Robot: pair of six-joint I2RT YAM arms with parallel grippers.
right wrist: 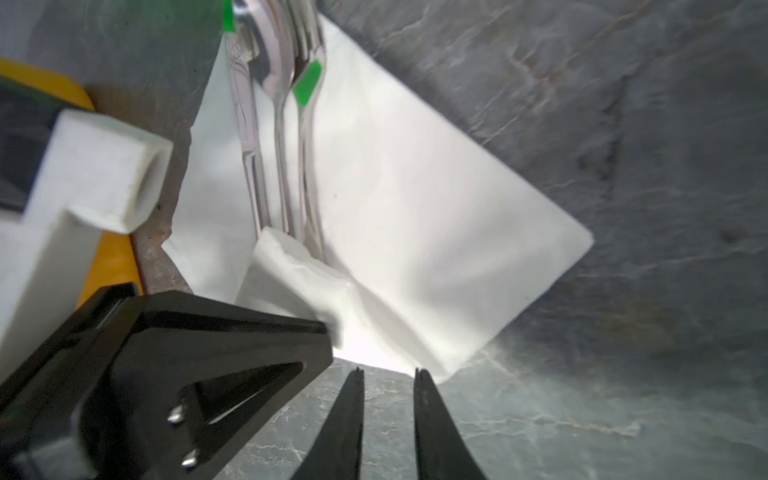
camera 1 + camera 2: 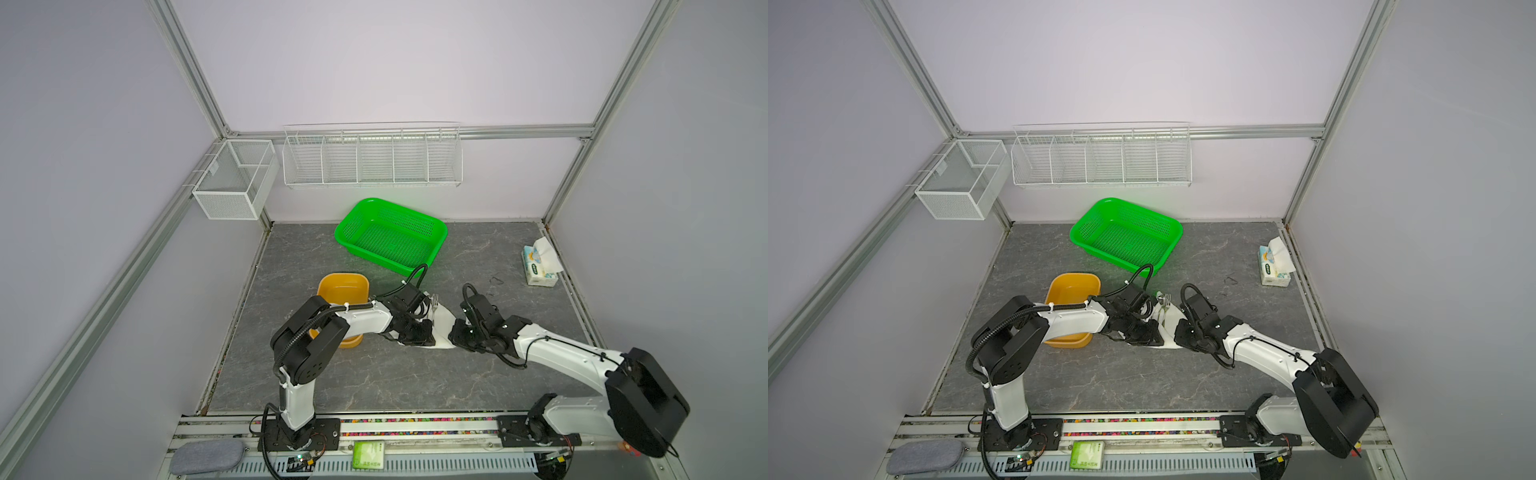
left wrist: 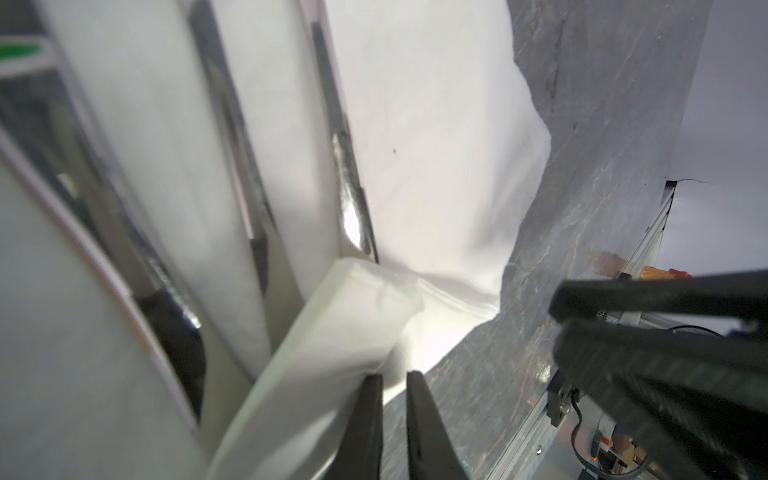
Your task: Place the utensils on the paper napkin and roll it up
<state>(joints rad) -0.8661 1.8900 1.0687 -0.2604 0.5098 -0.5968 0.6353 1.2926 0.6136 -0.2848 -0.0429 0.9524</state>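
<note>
**Both grippers meet at the napkin's near corner, mid-desk.**

In both top views the paper napkin [image 2: 442, 322] [image 2: 1169, 328] lies near the middle of the desk [image 2: 374, 374]. It is mostly hidden between the left gripper [image 2: 424, 338] and right gripper [image 2: 457, 334], and only fork tines of the utensils [image 2: 435, 301] show. Toward the back edge the green basket [image 2: 341, 235] shows its whole mesh floor. The yellow tub [image 2: 343, 286] sits half under the left arm [image 2: 361, 320], and a tissue pack [image 2: 538, 266] with a tissue sticking out stands by the right edge. The left wrist view adds three handles side by side on the sheet, with a folded corner over their ends pinched in that gripper's nearly closed jaws. The right wrist view shows green tape [image 1: 307, 87] on the utensils and the right gripper's jaws parted over bare desk, just short of the paper.
</note>
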